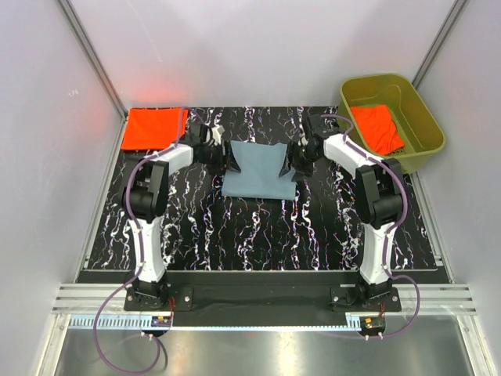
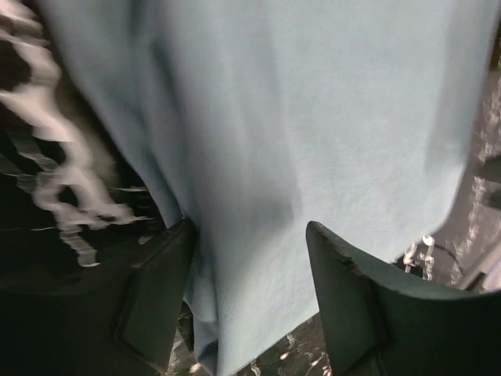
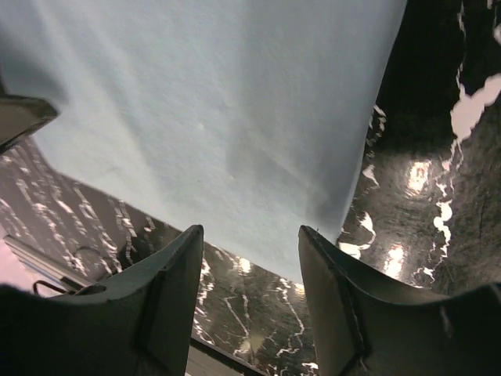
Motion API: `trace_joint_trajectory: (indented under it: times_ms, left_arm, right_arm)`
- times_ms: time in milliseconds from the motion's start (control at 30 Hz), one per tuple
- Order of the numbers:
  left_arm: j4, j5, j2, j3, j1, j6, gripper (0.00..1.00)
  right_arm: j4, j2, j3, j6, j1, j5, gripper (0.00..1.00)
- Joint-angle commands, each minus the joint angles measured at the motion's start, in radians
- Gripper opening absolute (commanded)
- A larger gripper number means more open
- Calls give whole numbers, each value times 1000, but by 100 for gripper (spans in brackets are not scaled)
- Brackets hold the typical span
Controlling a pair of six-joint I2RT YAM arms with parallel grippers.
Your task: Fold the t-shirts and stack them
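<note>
A dusty blue-grey t-shirt (image 1: 258,174) lies partly folded in the middle of the black marbled mat. My left gripper (image 1: 228,162) is at its left edge. In the left wrist view the left gripper (image 2: 250,227) is open, and the blue-grey cloth (image 2: 313,117) runs between its spread fingers. My right gripper (image 1: 291,162) is at the shirt's right edge. The right wrist view shows the right gripper (image 3: 250,231) open, with the cloth's edge (image 3: 235,125) just beyond its fingertips and bare mat between them. A folded orange-red t-shirt (image 1: 154,128) lies at the back left. Another orange-red t-shirt (image 1: 377,128) sits crumpled in the tub.
The olive-green tub (image 1: 419,117) stands at the back right, partly off the mat. White walls close in the left, right and back sides. Both arm bases are bolted along the near edge.
</note>
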Motion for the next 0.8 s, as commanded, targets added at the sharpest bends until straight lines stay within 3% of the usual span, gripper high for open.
trace_joint_trajectory:
  times_ms: [0, 100, 300, 400, 467, 500, 633, 767]
  left_arm:
    - [56, 4, -85, -113, -29, -39, 62]
    - [81, 6, -143, -182, -44, -66, 60]
    - [-5, -94, -310, -216, -35, -73, 68]
    - [-103, -186, -425, -216, -11, -89, 71]
    - [-148, -281, -538, -257, 15, -122, 73]
    - [-149, -298, -578, -279, 28, -132, 73]
    - [-142, -321, -762, -391, 119, -195, 74]
    - [-126, -280, -858, -498, 216, -240, 72]
  right_arm:
    - [24, -48, -77, -14, -1, -17, 58]
    - [28, -116, -163, -45, -1, 2, 57]
    - [36, -307, -251, -193, 31, 129, 74]
    - [83, -408, -317, -316, 135, 256, 81]
    - [203, -490, -419, -356, 195, 325, 87]
    - [320, -520, -465, -437, 287, 353, 100]
    - [640, -630, -689, -785, 505, 491, 100]
    - [876, -661, -894, -1126, 584, 361, 100]
